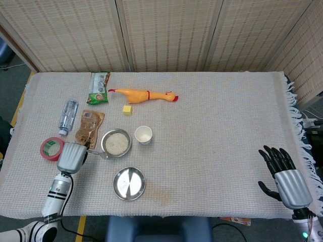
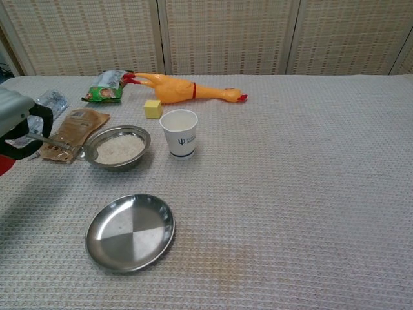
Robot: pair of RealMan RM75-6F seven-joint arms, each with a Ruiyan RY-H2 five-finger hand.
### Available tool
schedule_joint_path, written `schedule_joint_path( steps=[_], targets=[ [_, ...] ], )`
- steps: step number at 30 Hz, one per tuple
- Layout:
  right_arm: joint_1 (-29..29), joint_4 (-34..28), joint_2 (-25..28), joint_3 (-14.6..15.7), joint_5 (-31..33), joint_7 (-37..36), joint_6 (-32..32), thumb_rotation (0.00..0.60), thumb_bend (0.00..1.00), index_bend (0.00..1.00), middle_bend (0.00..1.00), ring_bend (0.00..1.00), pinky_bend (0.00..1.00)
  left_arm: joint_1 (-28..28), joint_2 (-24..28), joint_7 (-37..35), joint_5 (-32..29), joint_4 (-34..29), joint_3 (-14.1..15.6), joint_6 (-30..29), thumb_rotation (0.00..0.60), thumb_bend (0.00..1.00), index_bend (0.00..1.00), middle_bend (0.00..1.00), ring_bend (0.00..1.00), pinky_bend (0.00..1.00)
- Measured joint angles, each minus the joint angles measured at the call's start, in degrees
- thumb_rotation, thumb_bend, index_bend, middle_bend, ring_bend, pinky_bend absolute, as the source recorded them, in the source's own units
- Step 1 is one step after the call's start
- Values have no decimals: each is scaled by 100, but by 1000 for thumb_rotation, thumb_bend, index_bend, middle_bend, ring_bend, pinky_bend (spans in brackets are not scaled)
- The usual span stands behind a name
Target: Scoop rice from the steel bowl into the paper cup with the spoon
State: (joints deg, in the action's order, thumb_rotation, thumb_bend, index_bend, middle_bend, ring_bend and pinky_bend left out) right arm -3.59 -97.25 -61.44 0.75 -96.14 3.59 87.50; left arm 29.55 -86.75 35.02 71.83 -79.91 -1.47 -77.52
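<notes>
One spoon (image 2: 61, 146) sits pinched in the left hand's (image 1: 72, 158) fingers (image 2: 26, 150).

Table (image 1: 217, 126) under pale woven cloth, fringe on right edge.

Far left: green snack packet (image 1: 99, 87), yellow rubber chicken (image 1: 144, 95) just right of it, small yellow cube (image 1: 127, 110) near chicken.

Left edge: clear plastic bottle (image 1: 67, 116) lying flat, brown foil pouch (image 1: 90, 128) beside it, red tape roll (image 1: 51, 147) nearer.

Left of centre: steel bowl of rice (image 1: 116, 143), white paper cup (image 1: 144, 134) upright just right of bowl, apart.

Near: empty round steel plate (image 1: 129, 183).
</notes>
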Motion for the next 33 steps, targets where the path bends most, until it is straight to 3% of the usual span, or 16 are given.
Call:
schedule_joint_path(
  steps=[7,16,21,24,25,26,28,30,32,33],
  targets=[
    [13,11,7,4,-23,-15,18,600,170,0,0,0,0,-215,-205,-168,-254,621,51,339,600,455,532,1000,1000,1000],
    [18,-4,-10,9,-40,29,28,600,170,0,0,0,0,-338,-470,-413,-347,1106,41,809,600,456,297,1000,1000,1000],
    [29,-11,-9,5,-34,44,37,600,170,0,0,0,0,-382,-403,-481,-356,1016,-3,865,600,456,113,1000,1000,1000],
    [33,-14,-9,-3,-16,55,39,600,170,0,0,0,0,-458,-254,-653,-267,750,-18,737,600,453,57,994,985,1000],
    [36,-15,-7,-6,-7,63,43,600,170,0,0,0,0,-505,-167,-785,-199,600,-20,643,600,452,50,959,944,996],
    [41,-16,-5,-13,11,75,47,600,170,0,0,0,0,-547,-93,-915,-134,482,-19,559,600,452,47,855,832,949],
    [48,-20,-3,-26,55,98,47,600,170,0,0,0,0,-665,117,-1335,61,190,5,354,600,452,47,581,562,766],
    [57,-31,-2,-46,139,150,33,600,170,0,0,0,0,-783,348,-1827,271,-65,61,179,600,448,46,231,204,442],
    [65,-48,-8,-73,251,265,3,600,170,0,0,0,0,-950,664,-2529,571,-329,167,-62,600,440,38,58,35,234],
    [67,-57,-13,-86,303,336,-13,600,170,0,0,0,0,-1037,801,-2859,708,-419,218,-193,600,434,33,19,6,176]
  ],
)
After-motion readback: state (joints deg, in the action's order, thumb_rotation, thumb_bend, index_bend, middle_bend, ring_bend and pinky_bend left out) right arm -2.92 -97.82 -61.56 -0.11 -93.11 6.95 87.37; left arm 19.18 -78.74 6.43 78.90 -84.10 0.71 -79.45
